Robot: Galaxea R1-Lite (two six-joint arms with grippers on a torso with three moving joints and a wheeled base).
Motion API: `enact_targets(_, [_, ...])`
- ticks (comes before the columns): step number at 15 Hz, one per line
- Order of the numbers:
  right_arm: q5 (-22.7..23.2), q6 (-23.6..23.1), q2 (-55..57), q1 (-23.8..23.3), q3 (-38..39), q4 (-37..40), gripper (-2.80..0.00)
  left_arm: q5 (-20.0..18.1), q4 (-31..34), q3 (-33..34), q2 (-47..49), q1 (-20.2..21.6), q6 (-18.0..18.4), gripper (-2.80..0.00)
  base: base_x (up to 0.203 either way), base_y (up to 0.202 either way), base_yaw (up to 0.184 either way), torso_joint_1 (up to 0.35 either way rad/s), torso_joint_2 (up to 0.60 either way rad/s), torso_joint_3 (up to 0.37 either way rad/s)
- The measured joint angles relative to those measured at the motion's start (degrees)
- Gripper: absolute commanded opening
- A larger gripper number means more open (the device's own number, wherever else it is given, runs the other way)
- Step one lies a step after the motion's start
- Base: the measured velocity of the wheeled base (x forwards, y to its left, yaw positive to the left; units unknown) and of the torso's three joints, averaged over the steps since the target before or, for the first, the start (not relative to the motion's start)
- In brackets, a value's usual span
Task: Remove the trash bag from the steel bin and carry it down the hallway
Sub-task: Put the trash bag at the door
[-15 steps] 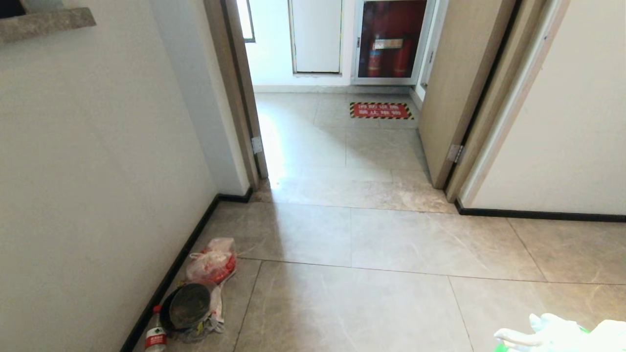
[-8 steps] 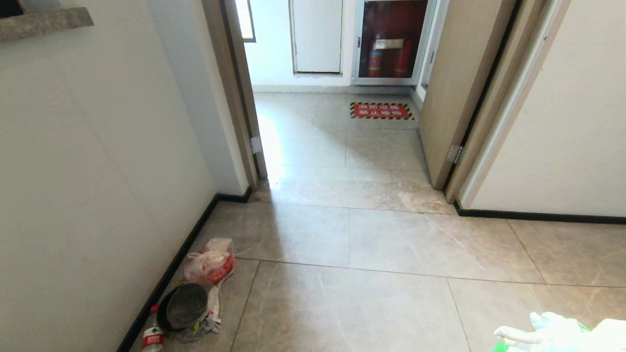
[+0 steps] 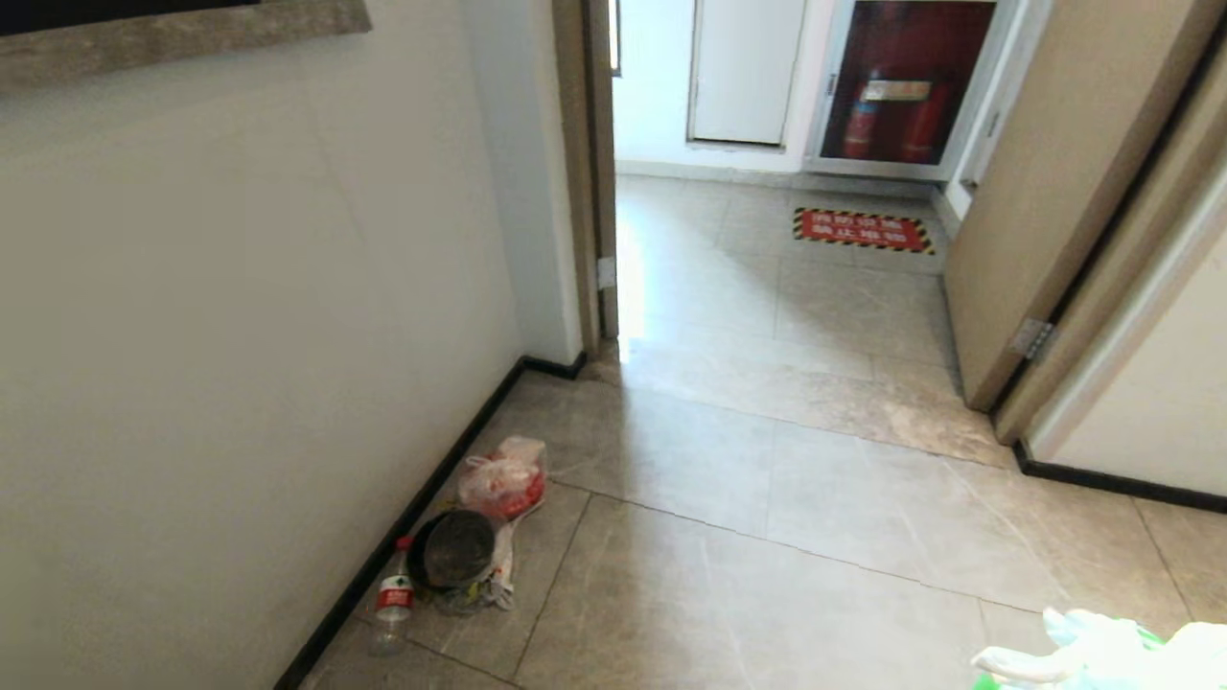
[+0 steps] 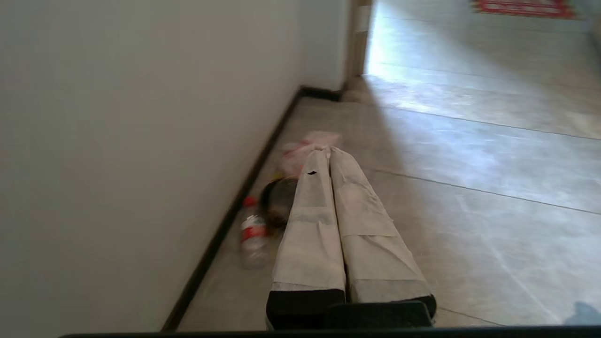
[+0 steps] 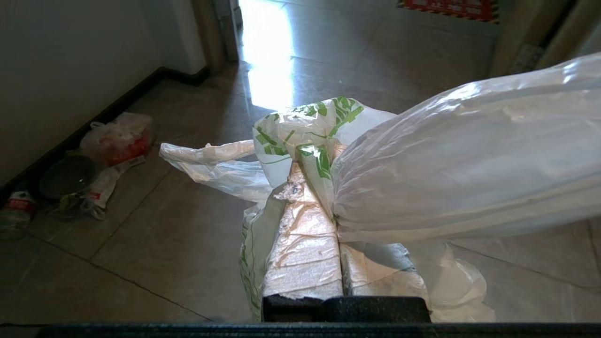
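The right gripper has its jaws pinching the trash bag, which pokes into the lower right of the head view; the left gripper has its jaws pressed together on nothing; at the lower left, by the wall, a dark round bowl lies on the hallway floor between a water bottle and a clear bag with red things inside.

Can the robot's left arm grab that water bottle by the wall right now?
Probably not yet. The left gripper is shut and empty, held above the floor, while the water bottle lies against the wall, ahead. Nothing blocks the way, but the robot would have to get closer and lower.
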Motion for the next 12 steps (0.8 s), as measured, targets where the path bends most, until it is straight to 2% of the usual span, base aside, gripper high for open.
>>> enact_targets(12, [0.0, 0.0, 0.0, 0.0, 0.0, 0.0, -2.80, 0.0, 0.0, 0.0, 0.0, 0.0, 0.1, -2.80, 0.000, -0.011, 0.171, 0.003, 0.00, 0.002])
